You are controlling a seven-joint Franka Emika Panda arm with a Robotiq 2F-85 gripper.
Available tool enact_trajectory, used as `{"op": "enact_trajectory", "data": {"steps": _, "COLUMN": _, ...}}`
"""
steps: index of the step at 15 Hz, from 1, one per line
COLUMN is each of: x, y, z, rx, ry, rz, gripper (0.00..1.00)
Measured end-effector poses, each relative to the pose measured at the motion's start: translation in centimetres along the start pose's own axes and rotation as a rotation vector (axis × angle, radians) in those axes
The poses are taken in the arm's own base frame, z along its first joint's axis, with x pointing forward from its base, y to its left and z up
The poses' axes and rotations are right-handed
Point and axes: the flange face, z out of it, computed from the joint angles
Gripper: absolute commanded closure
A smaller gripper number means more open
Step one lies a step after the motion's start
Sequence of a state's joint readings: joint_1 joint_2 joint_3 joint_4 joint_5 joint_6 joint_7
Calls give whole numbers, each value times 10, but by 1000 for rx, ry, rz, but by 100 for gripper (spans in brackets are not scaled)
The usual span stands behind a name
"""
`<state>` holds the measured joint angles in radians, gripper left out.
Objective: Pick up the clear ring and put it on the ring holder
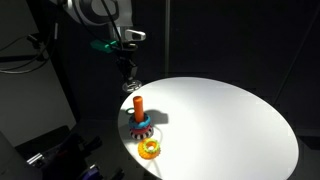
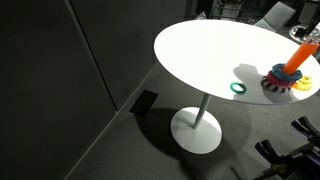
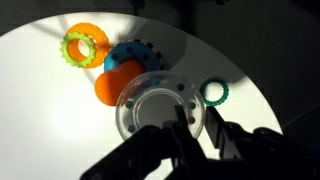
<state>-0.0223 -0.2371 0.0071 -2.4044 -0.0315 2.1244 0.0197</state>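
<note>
My gripper [image 3: 197,116] is shut on the rim of the clear ring [image 3: 150,108], a transparent disc with coloured dots. One finger is inside its hole and one is outside. In an exterior view the gripper [image 1: 128,78] hangs just above and behind the ring holder [image 1: 138,106], an upright orange peg with blue and red rings at its foot. In the wrist view the peg top [image 3: 112,85] lies just left of the held ring and partly under its edge. The holder also shows in an exterior view [image 2: 297,58].
A loose yellow-orange doughnut ring [image 3: 85,44] lies beside the holder, near the table edge [image 1: 150,150]. A small green ring [image 3: 214,93] lies on the round white table [image 1: 230,120], also seen in an exterior view [image 2: 238,88]. Dark floor surrounds the table.
</note>
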Motion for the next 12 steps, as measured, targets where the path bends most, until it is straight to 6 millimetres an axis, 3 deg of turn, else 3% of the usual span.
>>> {"op": "enact_trajectory", "data": {"steps": 6, "x": -4, "y": 39, "z": -1, "rx": 8, "ry": -7, "rz": 82, "gripper": 92}}
{"op": "enact_trajectory", "data": {"steps": 12, "x": -6, "y": 59, "z": 1, "rx": 12, "ry": -13, "rz": 122, "gripper": 92}}
